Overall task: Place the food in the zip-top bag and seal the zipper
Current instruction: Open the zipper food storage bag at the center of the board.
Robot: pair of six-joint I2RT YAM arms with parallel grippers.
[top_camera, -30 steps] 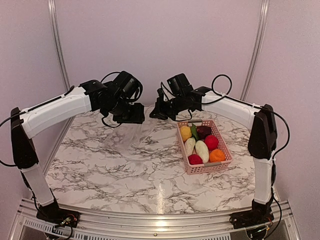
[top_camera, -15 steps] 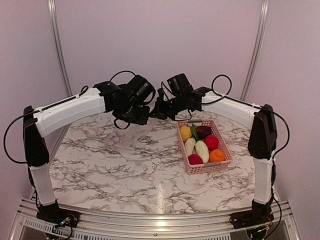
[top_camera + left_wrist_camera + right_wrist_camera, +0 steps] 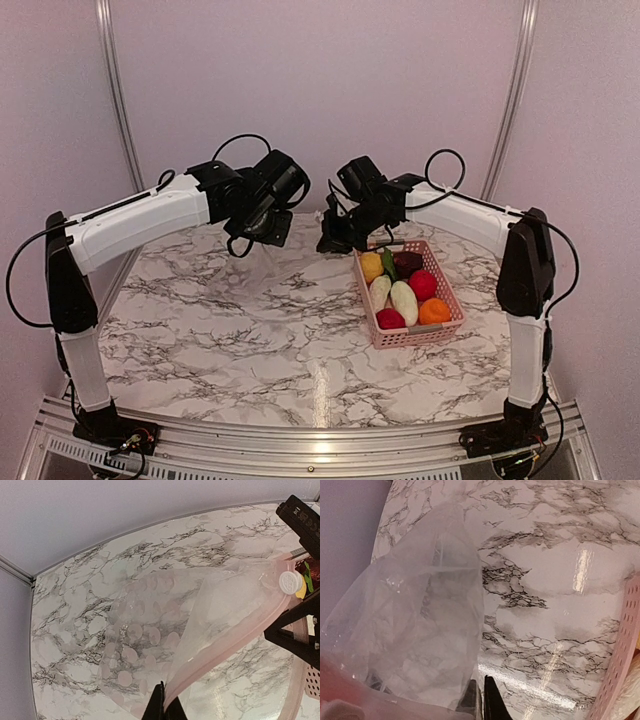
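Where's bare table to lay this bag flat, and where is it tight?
Bare: the marble table from its left edge across to the basket, and the near strip before both arm bases. Tight: far middle, where the left gripper and right gripper hold the bag, and the right side, filled by the basket of food.

White table [image 3: 250, 330], grey marble veining, curved far edge. Pink lattice basket [image 3: 415, 336] sits on right half, long side front-to-back.

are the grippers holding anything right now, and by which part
Both hold the clear, thin plastic zip-top bag: the left gripper pinches its pinkish zipper strip, the right gripper pinches the bag's edge, seemingly near the white slider.
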